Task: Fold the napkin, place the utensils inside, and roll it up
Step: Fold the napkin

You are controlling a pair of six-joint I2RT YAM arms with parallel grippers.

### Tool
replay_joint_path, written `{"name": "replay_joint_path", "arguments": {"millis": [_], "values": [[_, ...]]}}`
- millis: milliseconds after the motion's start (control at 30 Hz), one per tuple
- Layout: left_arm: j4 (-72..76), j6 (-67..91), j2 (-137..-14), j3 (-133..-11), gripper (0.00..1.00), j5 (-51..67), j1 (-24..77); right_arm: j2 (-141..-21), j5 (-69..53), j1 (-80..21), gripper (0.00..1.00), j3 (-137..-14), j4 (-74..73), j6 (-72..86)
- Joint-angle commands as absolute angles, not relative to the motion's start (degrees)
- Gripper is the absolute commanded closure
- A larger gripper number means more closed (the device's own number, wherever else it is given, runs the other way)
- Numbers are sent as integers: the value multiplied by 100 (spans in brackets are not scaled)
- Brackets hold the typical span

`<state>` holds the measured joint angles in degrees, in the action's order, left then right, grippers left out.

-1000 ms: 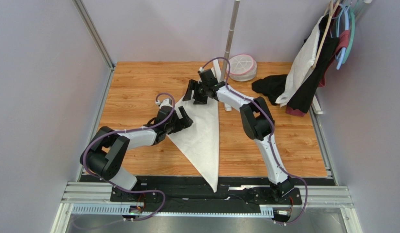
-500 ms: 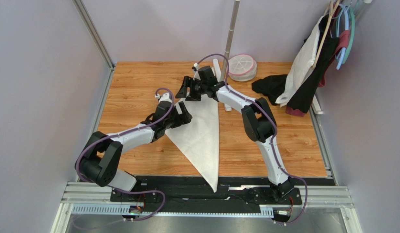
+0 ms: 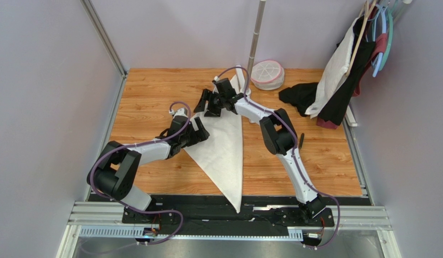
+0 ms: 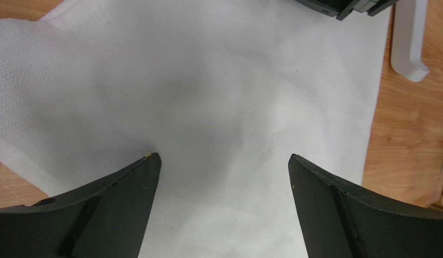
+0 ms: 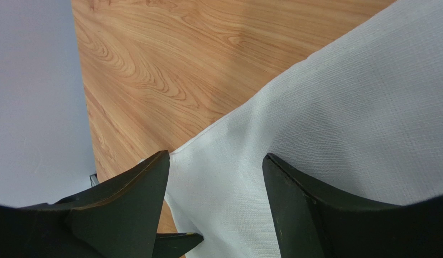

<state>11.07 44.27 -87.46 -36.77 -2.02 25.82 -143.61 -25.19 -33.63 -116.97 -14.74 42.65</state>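
Observation:
The napkin [image 3: 224, 148] lies on the wooden table folded into a long triangle, its point towards the near edge. My left gripper [image 3: 198, 131] is open low over the napkin's left edge; in its wrist view the left gripper [image 4: 223, 158] has only flat white cloth [image 4: 207, 97] between its fingers. My right gripper [image 3: 208, 103] is open at the napkin's far left corner, its fingers [image 5: 126, 193] standing either side of the cloth edge [image 5: 218, 177]. A slim dark thing [image 3: 301, 138] lies by the right elbow, too small to tell whether it is one of the utensils.
A round white container with a pink rim [image 3: 267, 74] stands at the back beside a metal pole [image 3: 255, 37], whose white foot [image 4: 410, 51] lies near the napkin. A black cloth [image 3: 300, 95] and hanging garments [image 3: 344, 70] fill the back right. Walls close both sides.
My right gripper has drifted a little left along the napkin's far edge. My left arm reached forward, then settled back slightly. Both grippers stay open.

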Motion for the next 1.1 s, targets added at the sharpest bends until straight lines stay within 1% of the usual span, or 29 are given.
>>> {"name": "replay_joint_path", "arguments": {"millis": [0,233,533,633,767,867,900,967,1000,1067], "values": [[1266,4632,-8569,-3481,1,-194,2584,-14536,-1864,-3401,29,-12163,-1863,4473],[1538,4799,-8719,-3261,1,-114,2584,-14862,-1494,-3384,30,-12638,-1951,4799],[1415,4650,-8737,-3419,1,-193,2593,-15047,-1327,-3349,30,-12832,-1864,4922],[1389,4518,-8710,-3480,1,-211,2584,-15100,-1704,-3314,30,-12850,-1383,4913],[1056,4114,-8657,-4042,1,-211,2575,-15091,-2818,-3340,30,-13008,-766,4720],[502,3719,-8394,-4586,1,-333,2566,-14688,-3128,-3349,30,-12930,-607,4457],[205,3613,-8289,-4710,1,-377,2549,-14260,-3129,-3349,29,-12650,-554,4369],[-121,3288,-7920,-5018,1,-396,2462,-13784,-2963,-3331,29,-12271,-510,4079],[-445,3191,-7788,-5106,1,-352,2409,-13477,-2884,-3305,29,-11808,-518,4009],[-754,2971,-7384,-5308,1,-90,2120,-12633,-2787,-3235,29,-11314,-501,3772]]}}
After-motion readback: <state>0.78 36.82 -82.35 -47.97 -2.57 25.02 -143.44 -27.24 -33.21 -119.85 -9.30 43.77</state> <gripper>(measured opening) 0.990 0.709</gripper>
